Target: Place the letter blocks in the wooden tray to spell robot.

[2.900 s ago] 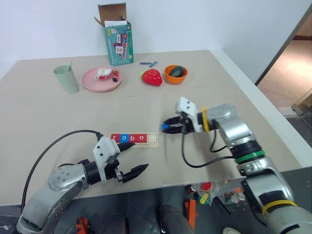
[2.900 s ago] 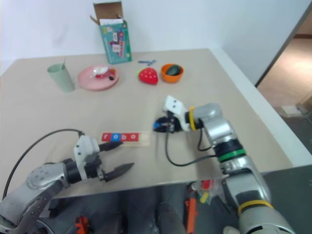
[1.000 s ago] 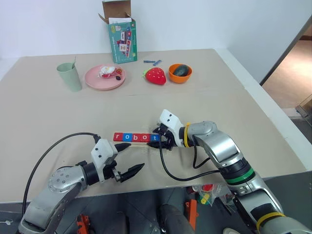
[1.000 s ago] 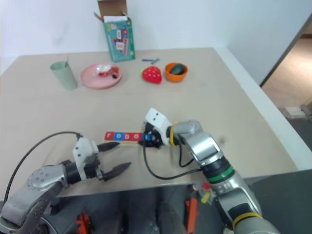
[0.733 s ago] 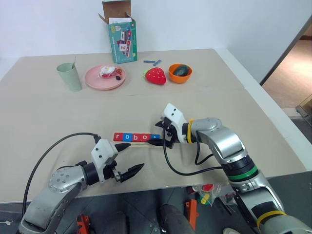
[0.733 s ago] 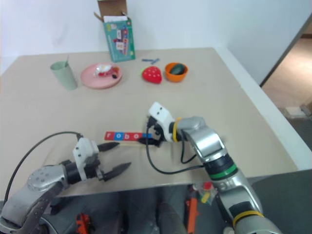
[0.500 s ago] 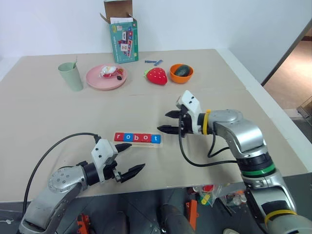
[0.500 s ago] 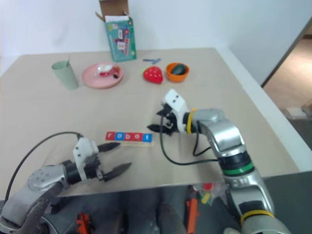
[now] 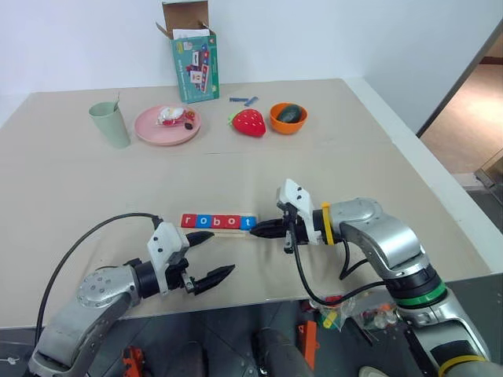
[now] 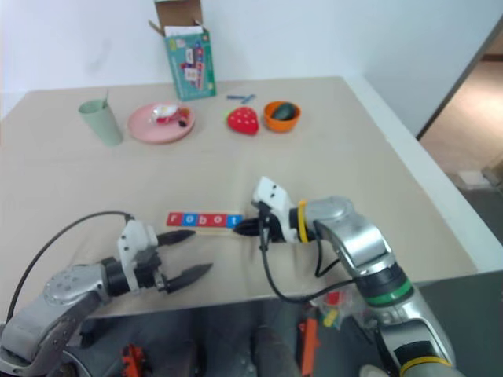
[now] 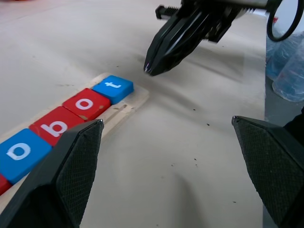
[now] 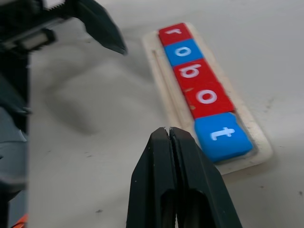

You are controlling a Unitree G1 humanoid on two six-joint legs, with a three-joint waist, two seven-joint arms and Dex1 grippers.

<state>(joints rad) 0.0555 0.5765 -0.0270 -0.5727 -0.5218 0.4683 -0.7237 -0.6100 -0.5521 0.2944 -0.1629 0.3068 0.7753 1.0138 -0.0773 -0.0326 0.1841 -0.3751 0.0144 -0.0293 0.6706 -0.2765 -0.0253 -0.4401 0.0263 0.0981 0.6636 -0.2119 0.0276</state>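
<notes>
Five letter blocks (image 9: 218, 222) lie in a row in the wooden tray (image 9: 224, 232) and read r, o, b, o, t. The r (image 12: 173, 32), b and second o are red. The first o and the t (image 12: 222, 134) are blue. My right gripper (image 9: 253, 230) is shut on nothing, and its tip sits just off the tray's right end, beside the t block. My left gripper (image 9: 214, 255) is open and empty. It stands in front of the tray's left half, near the table's front edge, clear of the blocks.
At the back of the table stand a green cup (image 9: 108, 126), a pink plate (image 9: 153, 133), a teal box (image 9: 193, 61), a toy strawberry (image 9: 247, 122), an orange bowl (image 9: 288, 118) and thin blue sticks (image 9: 242, 100). Black cables trail from both wrists.
My right gripper lifted open away from the t block. It has now come back down beside the tray's right end and shut. The left arm has not moved.
</notes>
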